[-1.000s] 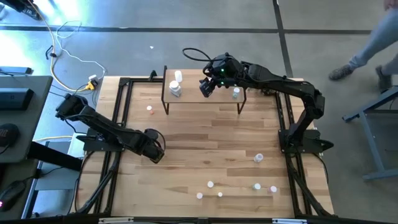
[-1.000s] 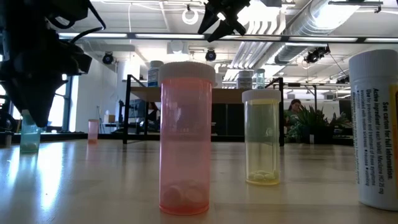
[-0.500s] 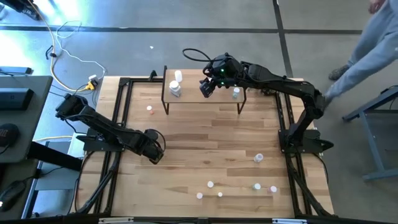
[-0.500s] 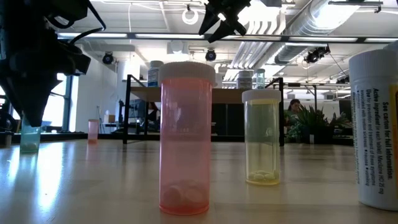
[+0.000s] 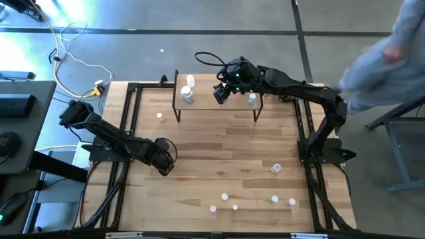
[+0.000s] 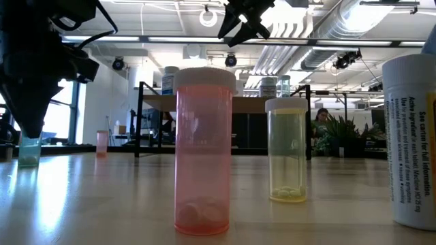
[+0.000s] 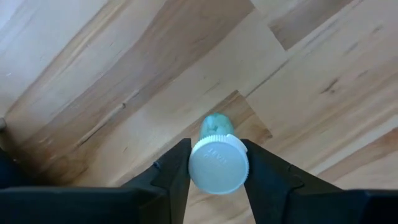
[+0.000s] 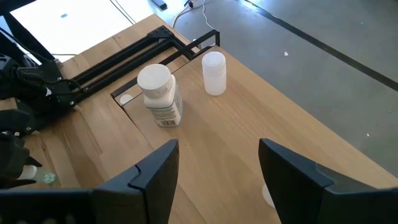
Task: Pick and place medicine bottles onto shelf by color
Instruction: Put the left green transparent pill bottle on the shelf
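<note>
A green-tinted medicine bottle (image 7: 216, 127) with a white cap stands on the table's left half, and my left gripper (image 5: 165, 166) is shut on it; the low view shows it under the dark fingers (image 6: 28, 150). My right gripper (image 8: 214, 162) hangs open above the shelf (image 5: 216, 106), touching nothing. At least four bottles stand on the shelf: two at its left end (image 5: 188, 95) (image 5: 190, 81) and two near its right end (image 5: 252, 99). My left gripper pinches the bottle's white cap (image 7: 218, 163) by its round side, one finger (image 7: 177, 171) on each side of it. The fingers come from above, pointing down. The bottle stands upright below them, its bottom (image 6: 28, 163) on or just above the table.
Loose bottles stand on the table: a pink one (image 5: 160, 117) near the shelf's left leg, one at the right (image 5: 276, 168), and several along the near edge (image 5: 224, 196) (image 5: 274, 198). A person (image 5: 388, 63) moves beyond the table's far right corner.
My left gripper has closed on the green bottle's cap, and the bottle has shifted a little sideways in the low view. My right gripper has kept still above the shelf. A person has come closer at the far right.
</note>
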`<act>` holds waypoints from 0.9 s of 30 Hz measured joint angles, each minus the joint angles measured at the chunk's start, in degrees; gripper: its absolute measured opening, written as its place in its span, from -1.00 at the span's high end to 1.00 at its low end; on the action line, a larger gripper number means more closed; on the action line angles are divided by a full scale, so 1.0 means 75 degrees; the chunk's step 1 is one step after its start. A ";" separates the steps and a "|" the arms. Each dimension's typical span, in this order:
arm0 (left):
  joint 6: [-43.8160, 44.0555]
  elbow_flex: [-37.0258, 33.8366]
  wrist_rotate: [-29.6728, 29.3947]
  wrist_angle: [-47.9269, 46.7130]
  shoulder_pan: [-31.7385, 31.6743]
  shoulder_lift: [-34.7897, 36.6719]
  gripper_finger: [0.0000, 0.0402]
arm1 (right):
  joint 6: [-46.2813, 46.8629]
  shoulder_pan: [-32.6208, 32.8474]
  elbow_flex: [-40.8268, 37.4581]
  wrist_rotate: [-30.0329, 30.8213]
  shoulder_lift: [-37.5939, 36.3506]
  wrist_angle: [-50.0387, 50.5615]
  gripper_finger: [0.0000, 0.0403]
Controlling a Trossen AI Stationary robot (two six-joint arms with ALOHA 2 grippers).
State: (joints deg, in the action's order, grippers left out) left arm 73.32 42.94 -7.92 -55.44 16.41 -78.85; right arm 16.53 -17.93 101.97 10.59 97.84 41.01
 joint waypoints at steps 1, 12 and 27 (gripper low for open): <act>-0.0082 0.0000 0.0079 0.0000 -0.0028 0.0000 0.41 | 0.0000 0.0000 0.0000 0.0000 0.0000 0.0000 -0.06; -0.1522 0.0688 0.0305 -0.0122 -0.0811 0.0003 0.44 | -0.0003 0.0000 0.0000 -0.0002 0.0000 0.0002 -0.06; -0.5394 0.3415 0.0159 -0.1082 -0.3146 0.0003 0.45 | 0.0012 -0.0009 -0.0003 0.0415 0.0000 -0.0008 -0.06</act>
State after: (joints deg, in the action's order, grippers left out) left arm 32.87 68.55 -6.73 -63.55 -7.19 -78.83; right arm 16.63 -18.00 101.95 13.70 97.84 40.95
